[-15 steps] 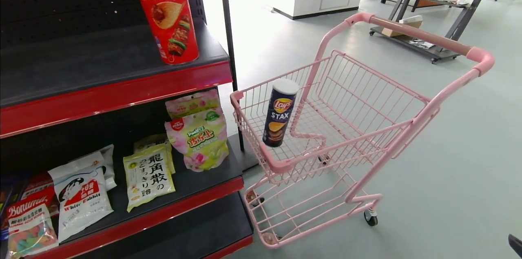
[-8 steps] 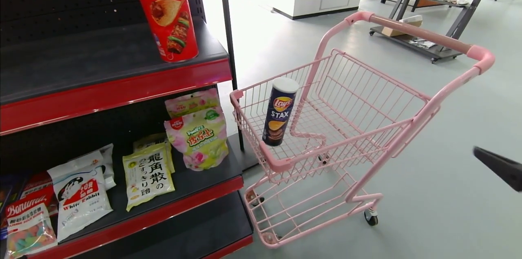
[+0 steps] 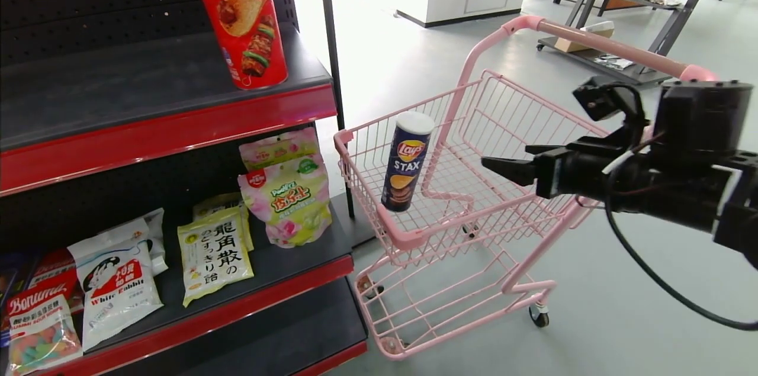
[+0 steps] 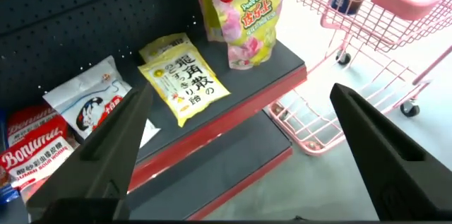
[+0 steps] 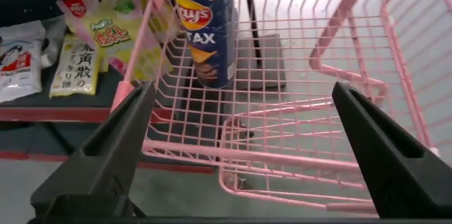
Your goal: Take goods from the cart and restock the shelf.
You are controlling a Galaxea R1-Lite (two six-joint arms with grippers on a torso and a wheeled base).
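My right claw (image 3: 512, 158) is spread wide and empty at right of centre in the head frame, level with the basket, apart from the blue chip can (image 3: 405, 163). Can stands upright in the pink cart (image 3: 408, 240), basket corner nearest the shelf (image 3: 177, 127), frame centre. Left claw (image 4: 240, 90) also spread, empty, facing the snack bags (image 4: 185, 75). Red can (image 3: 243, 15) upright, upper left.

Matte black right arm (image 3: 669, 192), cylindrical wrist housing (image 3: 702, 115), looping black cable (image 3: 628, 253), right pincer (image 5: 240, 97) with tapered fingers (image 3: 509, 167)
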